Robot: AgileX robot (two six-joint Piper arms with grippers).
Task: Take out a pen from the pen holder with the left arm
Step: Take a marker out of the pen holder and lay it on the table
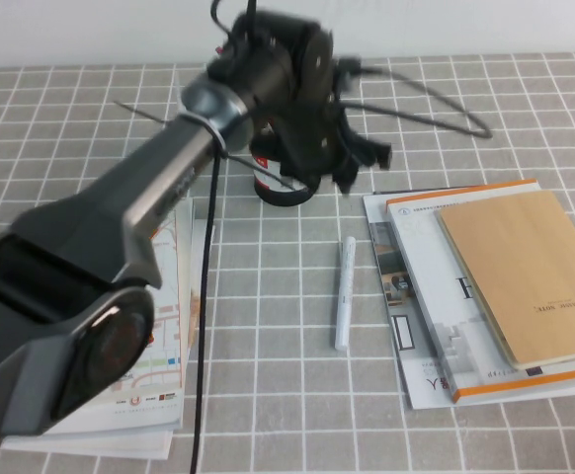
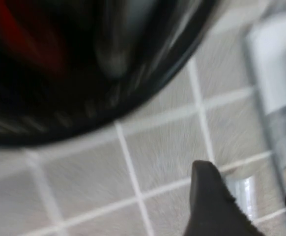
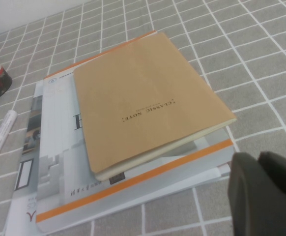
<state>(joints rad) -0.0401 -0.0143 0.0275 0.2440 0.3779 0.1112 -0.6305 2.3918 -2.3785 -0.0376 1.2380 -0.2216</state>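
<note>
Now the left tool (image 1: 354,166) hovers low just beside the black pen holder (image 1: 286,186), on the side toward the books. Its fingertips (image 2: 209,199) stand apart with nothing between them. I judge that the taking-out is nearly done, because a white pen (image 1: 344,293) lies already on the bench (image 1: 268,375), outside the holder. The next move calls only for lifting the left arm away without knocking the holder. The pen lies nearer to the robot than the tool, apart from it and just beside the stack of books (image 1: 505,286). The right tool (image 3: 263,196), fingers together and empty, waits near a corner of that stack.
</note>
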